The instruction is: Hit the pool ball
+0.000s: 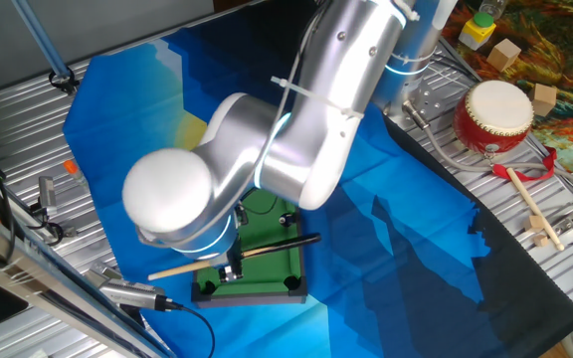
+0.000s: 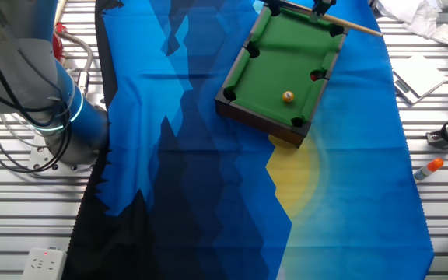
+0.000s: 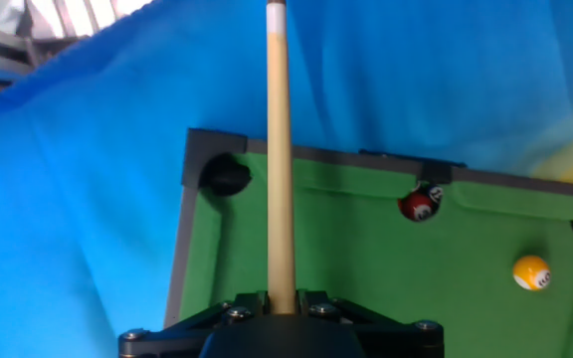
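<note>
Gripper: the gripper [image 3: 282, 310] is seen closed around a wooden cue stick [image 3: 280, 149], which is gripped near the middle of its length; the shaft runs straight away from the fingers in the hand view.

Cue stick: it is stiff and light. In one fixed view it is held low and roughly level over the near end of the toy pool table [image 1: 267, 214], under the arm. Its far tip reaches beyond the table rail, over the blue cloth [image 3: 88, 199].

Pool ball: the pool ball [image 3: 531, 272] is a small glossy orange ball with a pale spot. It rests on the green felt, well to the right of the cue line, near a corner pocket. In the other fixed view the ball [image 2: 288, 96] lies towards the end of the table away from the gripper.

Red ball: a small red ball [image 3: 419, 205] sits against the far rail by a side pocket, apart from the orange one.

Handling: the ball is judged hard, smooth and very light, so it will roll at a slight touch. It is not to be grasped; it should be struck at its middle with the cue.

Alignment: the cue is not yet pointed at the ball.
</note>
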Controlling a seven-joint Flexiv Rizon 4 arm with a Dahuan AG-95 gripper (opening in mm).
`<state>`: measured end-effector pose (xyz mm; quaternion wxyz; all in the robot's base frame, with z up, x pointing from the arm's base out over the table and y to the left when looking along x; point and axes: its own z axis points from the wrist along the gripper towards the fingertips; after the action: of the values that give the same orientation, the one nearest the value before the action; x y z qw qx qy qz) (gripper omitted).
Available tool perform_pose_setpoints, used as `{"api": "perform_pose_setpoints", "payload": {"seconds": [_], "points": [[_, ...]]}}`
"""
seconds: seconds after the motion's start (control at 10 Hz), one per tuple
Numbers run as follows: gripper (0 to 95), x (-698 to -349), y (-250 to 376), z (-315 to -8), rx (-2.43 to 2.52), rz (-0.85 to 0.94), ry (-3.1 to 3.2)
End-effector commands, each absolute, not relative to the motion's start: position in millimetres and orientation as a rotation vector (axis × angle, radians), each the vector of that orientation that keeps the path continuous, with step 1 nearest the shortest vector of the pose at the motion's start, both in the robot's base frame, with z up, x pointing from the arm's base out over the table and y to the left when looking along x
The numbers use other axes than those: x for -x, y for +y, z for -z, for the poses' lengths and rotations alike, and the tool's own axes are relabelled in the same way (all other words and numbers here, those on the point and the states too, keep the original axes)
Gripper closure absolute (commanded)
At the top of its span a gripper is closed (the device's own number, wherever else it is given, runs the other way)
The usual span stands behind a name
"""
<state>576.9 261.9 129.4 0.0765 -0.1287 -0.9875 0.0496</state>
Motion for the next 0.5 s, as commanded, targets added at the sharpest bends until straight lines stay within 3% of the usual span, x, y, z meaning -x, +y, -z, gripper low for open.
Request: {"api": "perform_pose_setpoints", "payload": {"seconds": [0.1, 0.2, 0.3, 0.4, 0.5], "points": [[95.0, -574.9, 260.9, -129.5, 0.393, -0.140, -2.985], [95.0, -574.8, 260.9, -129.5, 0.392, -0.138, -2.983], [38.0, -574.8, 260.9, -129.5, 0.392, -0.128, -2.984], [19.0, -574.8, 260.9, -129.5, 0.390, -0.113, -2.984], [19.0, -574.8, 260.9, -129.5, 0.386, -0.105, -2.985]]}}
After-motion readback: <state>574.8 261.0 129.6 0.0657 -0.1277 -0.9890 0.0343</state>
